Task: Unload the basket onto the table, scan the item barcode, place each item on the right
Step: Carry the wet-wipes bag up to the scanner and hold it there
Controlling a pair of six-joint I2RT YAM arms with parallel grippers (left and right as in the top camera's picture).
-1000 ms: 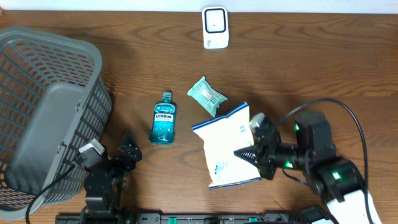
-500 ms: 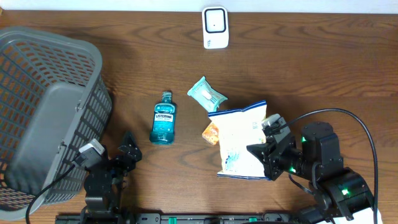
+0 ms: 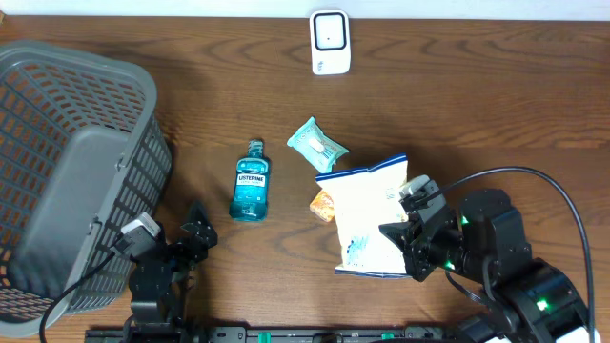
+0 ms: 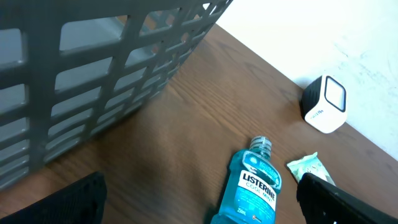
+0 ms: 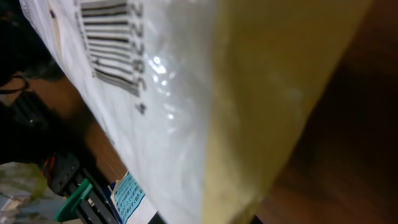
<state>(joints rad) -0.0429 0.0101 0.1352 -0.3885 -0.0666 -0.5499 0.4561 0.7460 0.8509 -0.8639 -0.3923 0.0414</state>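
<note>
The right pincer (image 3: 405,227) is clamped on the right edge of the bag (image 3: 367,219) and holds it above the front-right part of the bench (image 3: 496,105). The bag's blue top seam points toward the rear edge. The edge grip probably keeps the printed panel uncovered: in the right wrist view the barcode (image 5: 112,43) shows on the side facing that camera. That side seems to face away from the scanner (image 3: 330,42), which sits well apart at the middle of the rear edge, so the bag likely needs turning and carrying rearward.

The bag is a glossy, crinkled film pillow, white with a yellowish panel, puffed and easily dented. The scanner is a small, white, rounded plastic box with a dark window.

The left pincer (image 3: 191,236) rests at the front-left edge beside the basket (image 3: 143,181) with its jaws spread wide and nothing between them.

A clear blue bottle (image 3: 251,183) lies flat mid-bench. A soft green packet (image 3: 316,146) lies near it, and a small orange pack (image 3: 323,203) peeks from under the bag. The basket is grey slotted plastic, and the bench is dark wood grain.
</note>
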